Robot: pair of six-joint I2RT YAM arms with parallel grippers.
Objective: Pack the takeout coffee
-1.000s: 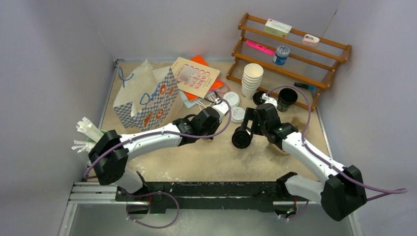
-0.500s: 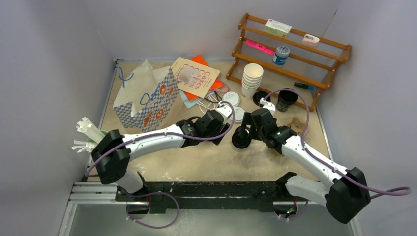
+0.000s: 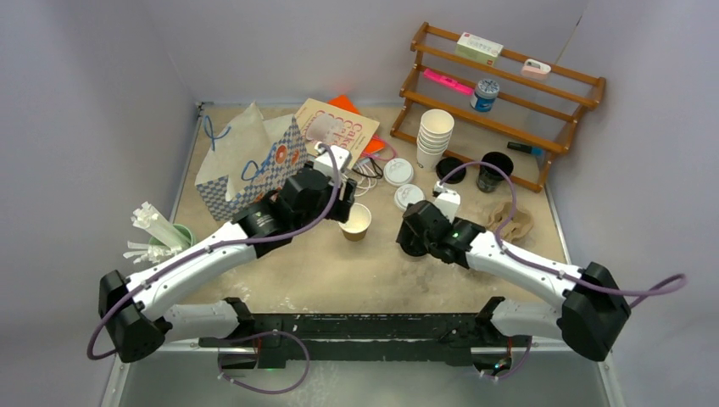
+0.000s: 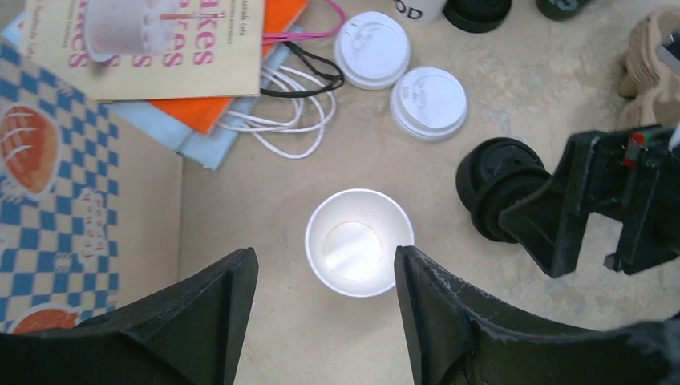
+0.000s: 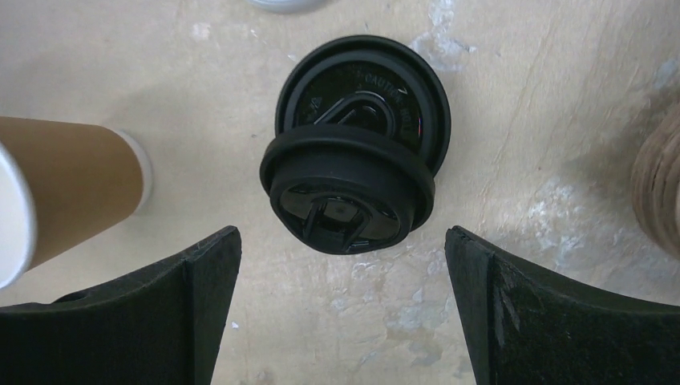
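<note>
A brown paper coffee cup [image 3: 356, 222] [image 4: 358, 253] stands upright and open-topped on the table, white inside. My left gripper [image 3: 342, 199] [image 4: 325, 258] hangs above it, open, with the cup's rim showing between the fingertips and nothing held. Two black lids [image 5: 353, 188] lie overlapping on the table just right of the cup. My right gripper [image 3: 414, 236] [image 5: 343, 234] is wide open over them and touches neither. A black cup [image 3: 493, 168] stands by the rack.
Two white lids [image 3: 398, 171] [image 4: 428, 103] lie beyond the brown cup. A checked paper bag [image 3: 246, 174] and booklets are at the left, stacked white cups [image 3: 435, 134] and a wooden rack [image 3: 509, 93] at the back, a cardboard carrier [image 3: 511, 222] at the right.
My left gripper opened, let go of the brown cup and drew back up and left; the cup now stands free. My right gripper shifted toward me over the black lids.
</note>
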